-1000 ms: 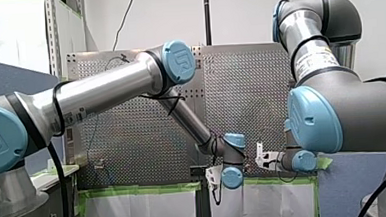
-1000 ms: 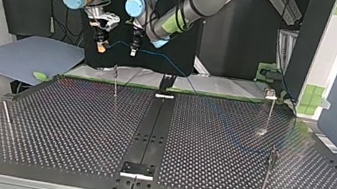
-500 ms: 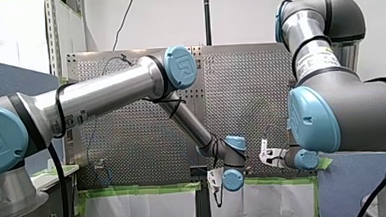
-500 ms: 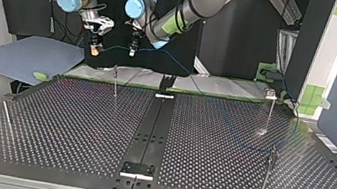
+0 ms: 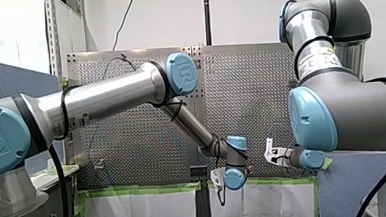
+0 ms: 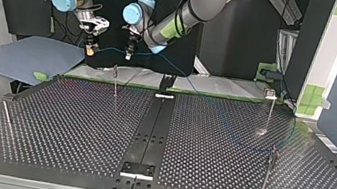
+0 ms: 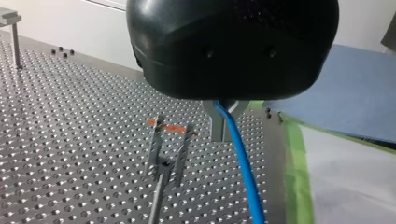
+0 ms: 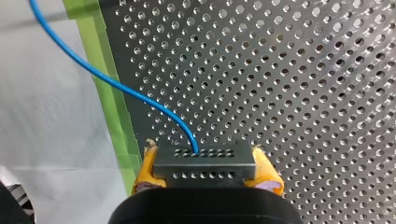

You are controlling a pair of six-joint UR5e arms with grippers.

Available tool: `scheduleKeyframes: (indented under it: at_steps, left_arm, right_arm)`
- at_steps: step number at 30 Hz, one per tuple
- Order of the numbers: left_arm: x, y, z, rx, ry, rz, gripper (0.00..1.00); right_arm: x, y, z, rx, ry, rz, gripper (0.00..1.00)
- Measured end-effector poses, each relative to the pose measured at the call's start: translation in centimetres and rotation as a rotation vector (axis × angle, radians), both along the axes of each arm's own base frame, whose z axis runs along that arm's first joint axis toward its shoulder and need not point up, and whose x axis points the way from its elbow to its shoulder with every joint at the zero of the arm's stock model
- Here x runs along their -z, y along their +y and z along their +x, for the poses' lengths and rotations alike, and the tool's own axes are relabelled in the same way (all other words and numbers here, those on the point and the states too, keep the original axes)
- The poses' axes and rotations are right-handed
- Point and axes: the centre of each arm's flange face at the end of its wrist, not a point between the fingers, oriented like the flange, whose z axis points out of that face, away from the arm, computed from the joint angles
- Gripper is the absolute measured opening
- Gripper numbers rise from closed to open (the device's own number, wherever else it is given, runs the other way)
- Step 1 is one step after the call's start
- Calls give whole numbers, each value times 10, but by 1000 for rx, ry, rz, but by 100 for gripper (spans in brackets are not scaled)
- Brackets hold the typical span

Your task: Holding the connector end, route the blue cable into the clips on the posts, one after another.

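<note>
- Right gripper [image 8: 205,171]: its yellow pads clamp the connector [image 8: 205,157], a grey metal block with rows of small round holes
- Cable [image 8: 116,83]: thin, smooth and blue; it curves out of the connector and, in the top view, spans across to the left gripper [image 7: 225,122], passing above the post [image 6: 115,80]
- Left gripper: rounded black shell with flat metal fingers set narrow about the cable, which hangs down past them just beside the post's clip, not touching it
- Post: a slim metal rod with a forked clip on top, standing on the table [image 6: 76,126], a dark plate dotted all over with holes
- Since a second ago, in the top view, both grippers have slid leftward and a little lower: the right gripper is now farther from the post, the left gripper nearer to above it, and the cable between them hangs closer to the post's top
</note>
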Motion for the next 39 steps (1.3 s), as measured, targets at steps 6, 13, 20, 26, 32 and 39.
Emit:
scheduleKeyframes:
  at_steps: [6,13,20,26,32,39]
  left_arm:
    - [-8,0,15,-6,-10,-16,0]
    - [-8,1,18,-1,-10,-18,0]
    - [-11,-4,19,12,-15,-27,0]
    - [-25,-16,25,27,-30,-46,0]
    - [-31,-20,28,31,-34,-52,0]
    - [-31,-12,40,14,-32,-50,0]
  right_arm:
    - [-4,-11,-1,-14,-4,1,0]
    - [-9,-24,-4,-24,-28,3,0]
    - [-13,-35,-10,-11,-32,-1,0]
    - [-17,-43,-14,-6,-28,-4,0]
    - [-19,-47,-15,-5,-23,-7,0]
    - [-23,-54,-14,-13,-24,-20,0]
